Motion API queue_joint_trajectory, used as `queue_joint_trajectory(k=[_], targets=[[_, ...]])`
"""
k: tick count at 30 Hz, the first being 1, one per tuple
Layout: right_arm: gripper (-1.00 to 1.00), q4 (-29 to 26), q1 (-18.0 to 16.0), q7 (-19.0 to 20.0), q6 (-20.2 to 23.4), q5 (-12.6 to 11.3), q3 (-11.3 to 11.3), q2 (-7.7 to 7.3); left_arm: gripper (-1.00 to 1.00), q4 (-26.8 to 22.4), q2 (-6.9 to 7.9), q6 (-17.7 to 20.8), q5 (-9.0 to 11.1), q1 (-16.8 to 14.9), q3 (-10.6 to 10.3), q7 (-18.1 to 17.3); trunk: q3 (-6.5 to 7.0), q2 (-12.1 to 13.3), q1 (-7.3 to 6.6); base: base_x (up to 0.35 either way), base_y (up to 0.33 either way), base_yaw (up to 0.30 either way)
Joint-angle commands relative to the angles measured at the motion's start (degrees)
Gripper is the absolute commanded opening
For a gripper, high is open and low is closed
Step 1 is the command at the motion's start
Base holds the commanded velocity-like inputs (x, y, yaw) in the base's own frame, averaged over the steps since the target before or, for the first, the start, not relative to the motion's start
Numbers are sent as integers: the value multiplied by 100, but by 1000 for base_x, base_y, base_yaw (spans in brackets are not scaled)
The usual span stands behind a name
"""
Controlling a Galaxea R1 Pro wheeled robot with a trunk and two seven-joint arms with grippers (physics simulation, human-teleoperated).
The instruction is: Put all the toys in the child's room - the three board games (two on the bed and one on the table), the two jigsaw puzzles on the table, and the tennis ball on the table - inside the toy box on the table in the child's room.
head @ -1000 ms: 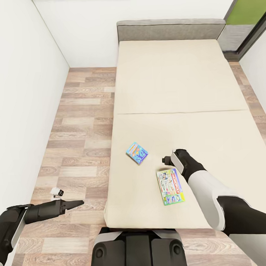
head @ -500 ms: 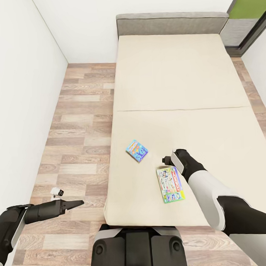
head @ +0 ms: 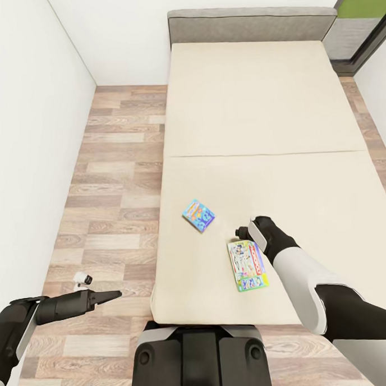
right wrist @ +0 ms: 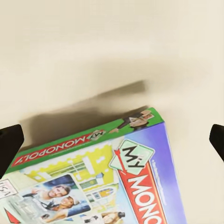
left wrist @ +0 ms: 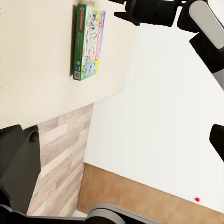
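The left gripper (head: 110, 296) hangs low over the wood-plank floor (head: 111, 180), off the bed's left edge and well apart from any toy; its fingers stand wide apart, open with nothing between them.

On the bed (head: 252, 128), toward the foot edge and left of the middle, lies the small blue square board game (head: 198, 215), flat on the beige cover and turned at an angle. It is apart from the second box.

That second box, the longer white-green board game (head: 247, 265), lies flat nearer the foot edge, its long side running roughly toward the headboard. The left wrist view shows its green side wall and modest thickness (left wrist: 87, 41).

The right gripper (head: 244, 231) hovers just above this box's far short end. In the right wrist view two dark fingertips (right wrist: 10, 142) stand wide apart at either side, so the pincer is spread, holding nothing, with the box's printed lid (right wrist: 107, 177) below.

The box looks like light, stiff cardboard with a glossy lid that could slip. Lying flat on a soft cover, it probably offers its best hold across the narrow width, pads on the two long side walls, pressing slightly into the bedding.
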Motion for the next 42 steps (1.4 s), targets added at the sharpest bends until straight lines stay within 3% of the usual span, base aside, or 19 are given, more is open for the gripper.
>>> queue_joint_trajectory(k=[1,42], targets=[[100,-10,-3,-46,12,-62,-18,4,100,-1,2,61,0,-1,-2,-22,-16,-9,3,0,0,0],[100,-9,-238,-46,259,-80,-9,-23,100,-1,2,60,-7,-1,-2,-22,-405,-9,3,0,0,0]])
